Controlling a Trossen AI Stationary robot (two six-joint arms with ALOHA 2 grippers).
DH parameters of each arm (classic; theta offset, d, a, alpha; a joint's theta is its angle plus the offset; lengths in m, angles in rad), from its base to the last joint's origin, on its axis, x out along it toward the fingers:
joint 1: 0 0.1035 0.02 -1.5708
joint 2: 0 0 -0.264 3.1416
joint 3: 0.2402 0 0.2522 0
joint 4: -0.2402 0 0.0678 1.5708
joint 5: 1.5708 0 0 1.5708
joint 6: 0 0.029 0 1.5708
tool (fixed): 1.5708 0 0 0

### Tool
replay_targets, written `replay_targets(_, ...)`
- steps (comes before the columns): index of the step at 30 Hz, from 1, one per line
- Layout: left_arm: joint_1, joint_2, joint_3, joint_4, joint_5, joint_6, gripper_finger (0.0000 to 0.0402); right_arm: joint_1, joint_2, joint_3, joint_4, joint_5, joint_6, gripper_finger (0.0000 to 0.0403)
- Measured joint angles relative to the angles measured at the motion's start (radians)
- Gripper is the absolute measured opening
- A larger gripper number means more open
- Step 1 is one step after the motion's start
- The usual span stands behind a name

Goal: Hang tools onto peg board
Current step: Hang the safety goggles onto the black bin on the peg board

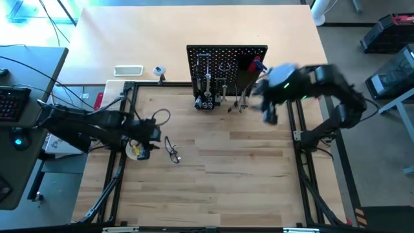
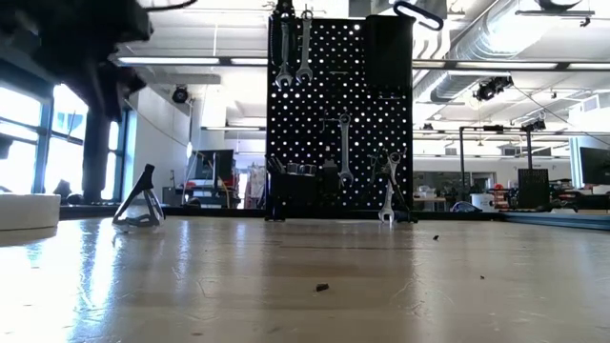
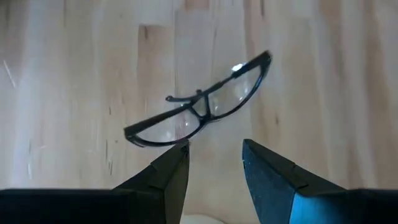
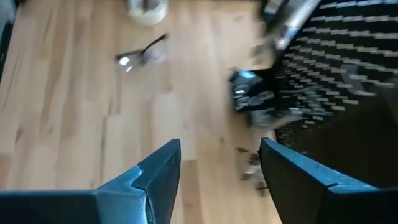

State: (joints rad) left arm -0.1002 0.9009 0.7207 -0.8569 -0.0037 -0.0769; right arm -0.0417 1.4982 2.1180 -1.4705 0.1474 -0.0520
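Clear glasses (image 3: 202, 109) lying on wood table (image 1: 246, 168) just ahead of left gripper (image 3: 214, 163), fingers standing apart, empty, likely lining up for pickup. Tape roll (image 1: 134, 150) sitting under that wrist. Right gripper (image 4: 221, 168) hanging near peg board (image 1: 226, 68), fingers apart, empty; blurring there is obscuring tools at board foot.

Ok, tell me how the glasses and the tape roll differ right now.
The glasses are a thin, dark-rimmed, clear-lensed frame lying out in the open on the table; the tape roll is a pale, squat ring, sitting under the left gripper. Both lie on the table, not yet on the peg board.
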Motion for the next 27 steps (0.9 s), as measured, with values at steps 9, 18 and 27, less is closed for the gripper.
replay_targets(9, -0.065, 0.151, 0.023, 0.092, -0.173, 0.221, 0.0126, 0.142, 0.001, -0.433, 0.369, -0.003, -0.039, 0.0213)
replay_targets(18, -0.048, 0.37, 0.023, 0.103, -0.268, 0.409, 0.0111, 0.194, 0.001, -0.767, 0.71, -0.02, 0.028, 0.0213)
replay_targets(27, -0.023, 0.548, 0.08, 0.127, -0.293, 0.533, 0.0111, 0.194, 0.001, -0.929, 0.953, -0.075, 0.054, 0.0213)
